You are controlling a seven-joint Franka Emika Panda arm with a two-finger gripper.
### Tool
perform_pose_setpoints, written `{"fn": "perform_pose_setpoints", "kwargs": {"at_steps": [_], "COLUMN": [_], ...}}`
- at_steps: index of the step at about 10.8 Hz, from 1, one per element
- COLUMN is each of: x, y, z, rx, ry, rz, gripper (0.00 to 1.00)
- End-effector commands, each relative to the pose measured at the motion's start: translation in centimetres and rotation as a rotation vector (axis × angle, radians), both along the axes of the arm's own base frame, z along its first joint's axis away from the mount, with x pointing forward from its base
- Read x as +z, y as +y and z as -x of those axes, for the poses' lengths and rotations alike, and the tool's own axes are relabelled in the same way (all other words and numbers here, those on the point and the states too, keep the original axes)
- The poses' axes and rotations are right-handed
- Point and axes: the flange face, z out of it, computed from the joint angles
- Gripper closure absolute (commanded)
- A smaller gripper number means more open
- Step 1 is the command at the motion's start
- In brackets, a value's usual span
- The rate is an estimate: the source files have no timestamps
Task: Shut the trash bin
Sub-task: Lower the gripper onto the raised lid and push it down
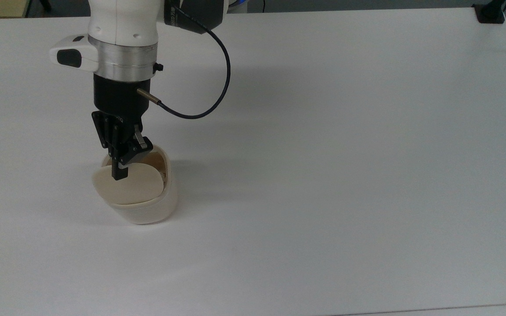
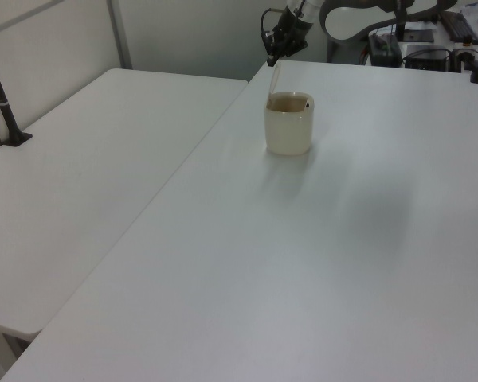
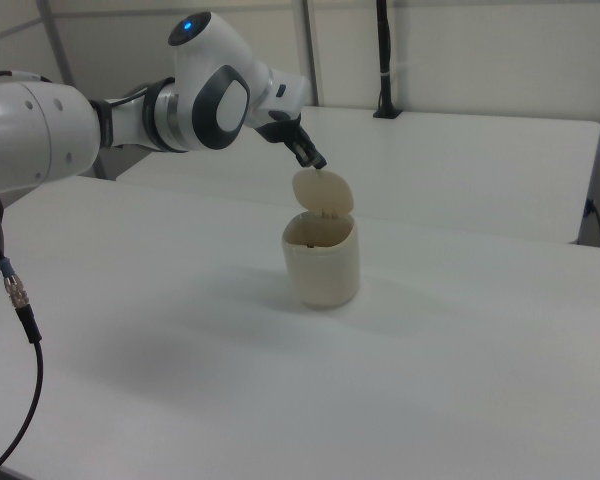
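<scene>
We see the bin standing upright on the white table, toward the top view's left and in the nearer half. Its lid is raised on its hinge, nearly upright, so the mouth is open. In the right view the lid rises above the rim at the side away from the camera, leaning slightly forward; in the left view it shows edge-on as a thin strip at the left view's left of the rim.

The gripper hangs from the arm at the lid's top edge. In the top view its fingers appear drawn together into 1 narrow black tip that overlaps the upper part of the lid. In the right view the tip sits right at the lid's upper edge, apparently touching it, and in the left view the gripper is just above the strip's upper end. We see nothing held between the fingers; they look closed on themselves, pressing at the lid rather than clamping it.

A black cable loops from the wrist to the top view's right. The bin's inside looks brownish in the left view. In the right view the bin stands near the middle of the table, with a 2nd white table behind it.
</scene>
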Motion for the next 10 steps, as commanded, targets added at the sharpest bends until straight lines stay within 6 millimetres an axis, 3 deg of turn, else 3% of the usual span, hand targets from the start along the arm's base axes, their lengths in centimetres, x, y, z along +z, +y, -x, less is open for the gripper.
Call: {"fn": "perform_pose_setpoints", "kwargs": {"at_steps": [1,3,6,10], "x": [-1.4,-3.5,-3.8,-7.6], "y": [-1.0,-1.8,-2.1,-2.1], "z": [0.7,1.3,2.3,3.3], "rx": [0.039,0.066,0.123,0.227], "ry": [0.042,0.095,0.130,0.225], "rz": [0.050,0.068,0.099,0.144], "gripper": [1.00,1.00,1.00,1.00]}}
